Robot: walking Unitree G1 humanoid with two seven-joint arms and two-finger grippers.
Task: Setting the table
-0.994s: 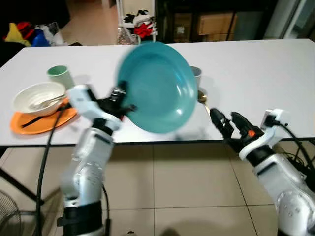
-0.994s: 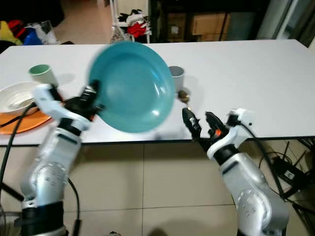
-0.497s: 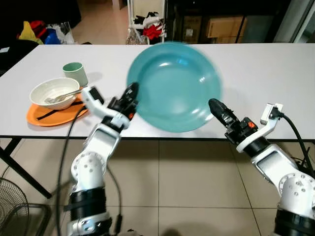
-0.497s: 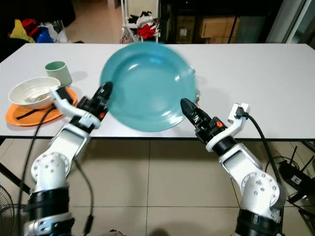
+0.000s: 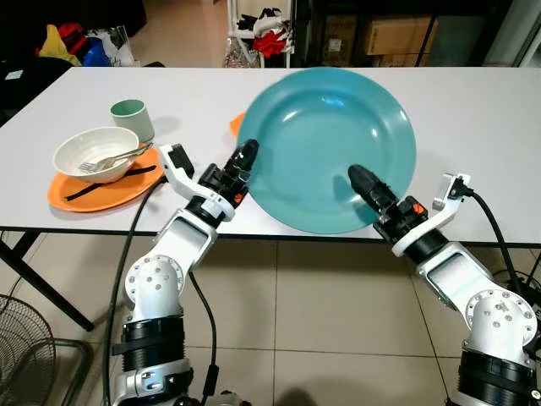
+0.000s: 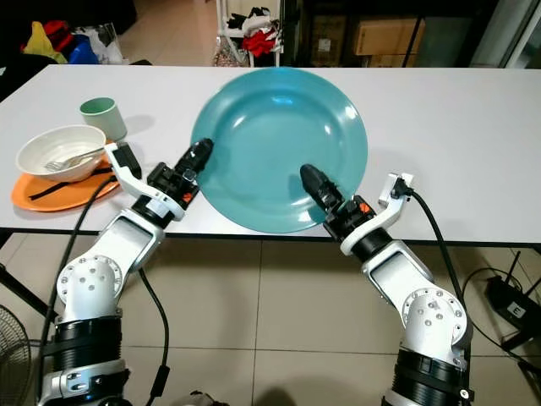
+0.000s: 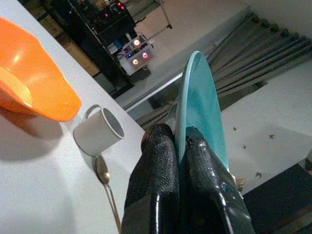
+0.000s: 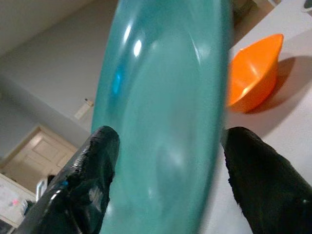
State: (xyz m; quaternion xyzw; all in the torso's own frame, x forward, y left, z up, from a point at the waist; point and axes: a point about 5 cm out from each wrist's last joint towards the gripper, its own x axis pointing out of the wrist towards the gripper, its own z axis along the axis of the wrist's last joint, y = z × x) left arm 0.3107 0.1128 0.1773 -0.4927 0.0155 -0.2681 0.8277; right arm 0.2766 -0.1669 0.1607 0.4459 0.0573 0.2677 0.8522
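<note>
A large teal plate (image 5: pixel 325 135) is held tilted above the white table's (image 5: pixel 482 110) near edge. My left gripper (image 5: pixel 246 158) is shut on the plate's left rim; in the left wrist view its fingers (image 7: pixel 158 161) pinch the rim edge-on. My right gripper (image 5: pixel 360 178) is at the plate's lower right, open. In the right wrist view the plate (image 8: pixel 165 97) sits between its two spread fingertips (image 8: pixel 105 146) without being clamped.
At the table's left an orange plate (image 5: pixel 114 190) carries a white bowl (image 5: pixel 89 152) with a fork (image 5: pixel 118 157); a green cup (image 5: pixel 133 117) stands behind. An orange bowl (image 7: pixel 29 83), a white mug (image 7: pixel 100 131) and a spoon (image 7: pixel 105 178) lie behind the teal plate.
The teal plate has swung to the right over the table edge. My right gripper is now at the plate's lower right rim. The camera has shifted too.
</note>
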